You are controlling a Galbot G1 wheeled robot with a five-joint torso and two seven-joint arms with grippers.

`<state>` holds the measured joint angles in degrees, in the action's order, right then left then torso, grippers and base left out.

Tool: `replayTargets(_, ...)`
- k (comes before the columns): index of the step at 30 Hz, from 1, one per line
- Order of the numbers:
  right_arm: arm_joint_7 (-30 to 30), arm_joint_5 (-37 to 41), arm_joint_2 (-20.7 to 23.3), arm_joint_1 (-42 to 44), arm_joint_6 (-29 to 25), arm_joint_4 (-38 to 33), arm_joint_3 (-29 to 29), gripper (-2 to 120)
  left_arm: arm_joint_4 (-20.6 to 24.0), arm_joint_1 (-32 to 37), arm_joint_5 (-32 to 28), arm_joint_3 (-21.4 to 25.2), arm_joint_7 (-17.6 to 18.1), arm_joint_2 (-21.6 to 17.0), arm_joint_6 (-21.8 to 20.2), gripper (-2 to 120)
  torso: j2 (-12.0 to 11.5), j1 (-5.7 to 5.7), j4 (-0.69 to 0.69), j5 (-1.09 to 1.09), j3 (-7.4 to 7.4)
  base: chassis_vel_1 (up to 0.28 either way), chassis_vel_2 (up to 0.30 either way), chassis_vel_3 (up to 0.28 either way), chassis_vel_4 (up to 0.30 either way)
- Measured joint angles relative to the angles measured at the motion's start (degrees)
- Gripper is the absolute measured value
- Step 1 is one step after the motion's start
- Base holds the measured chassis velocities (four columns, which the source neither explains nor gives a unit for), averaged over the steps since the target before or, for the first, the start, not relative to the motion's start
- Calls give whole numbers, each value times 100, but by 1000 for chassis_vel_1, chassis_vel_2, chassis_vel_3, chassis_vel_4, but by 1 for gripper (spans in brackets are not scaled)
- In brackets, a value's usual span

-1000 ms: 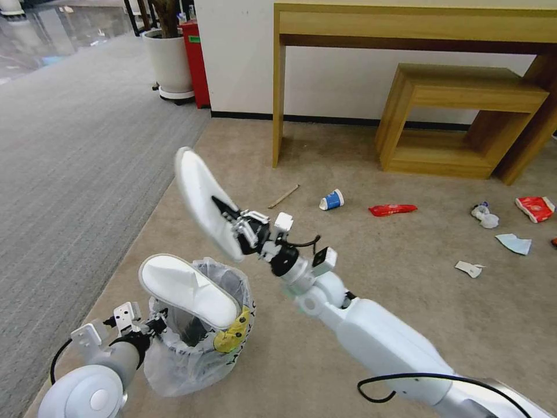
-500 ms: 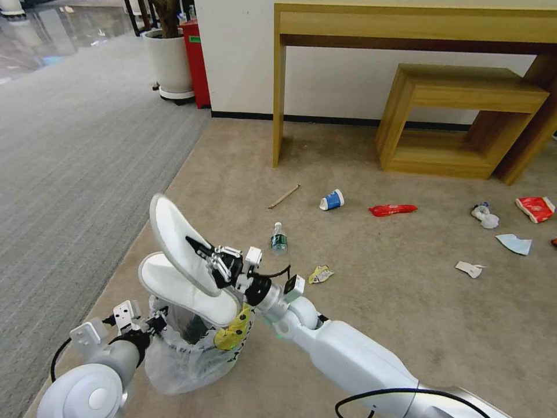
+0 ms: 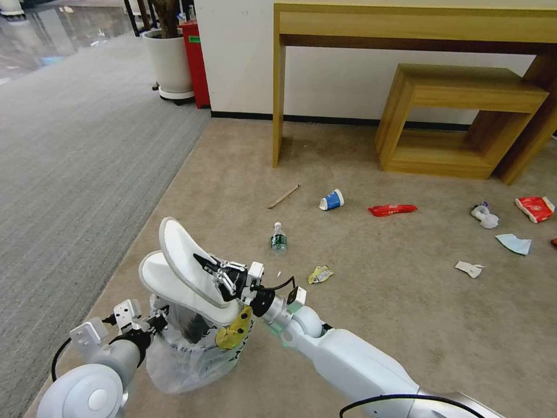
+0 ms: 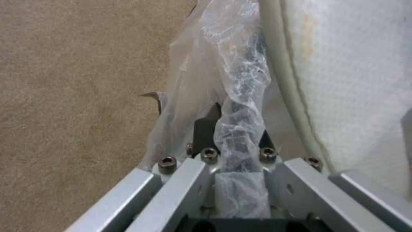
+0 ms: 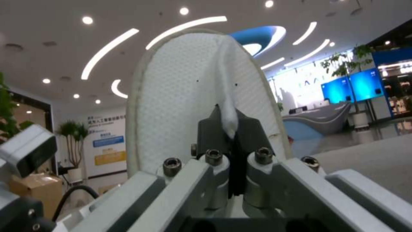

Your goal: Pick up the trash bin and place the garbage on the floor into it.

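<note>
My right gripper (image 3: 210, 268) is clamped on the fabric strap of a white slipper (image 3: 188, 258), holding it tilted just above the trash bin (image 3: 191, 342). My left gripper (image 3: 155, 323) is closed on the bin's rim and its clear bag. A second white slipper (image 3: 174, 287) rests across the bin's mouth. The bin is near the left edge of the beige floor (image 3: 371, 302), beside the grey carpet (image 3: 75, 162). Farther out lie a small bottle (image 3: 279, 237), a paper cup (image 3: 332, 200), a wooden stick (image 3: 284, 196) and a red wrapper (image 3: 392, 209).
</note>
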<state>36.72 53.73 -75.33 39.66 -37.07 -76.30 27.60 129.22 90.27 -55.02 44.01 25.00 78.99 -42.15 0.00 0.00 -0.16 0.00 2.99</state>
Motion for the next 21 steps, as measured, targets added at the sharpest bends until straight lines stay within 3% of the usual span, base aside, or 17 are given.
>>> replayTargets(21,-650,-772,-272,-97,-388,346,356,0,51,29,-41,17,-7,-40,5,1,0,0,0,0,0,0,0,0,0)
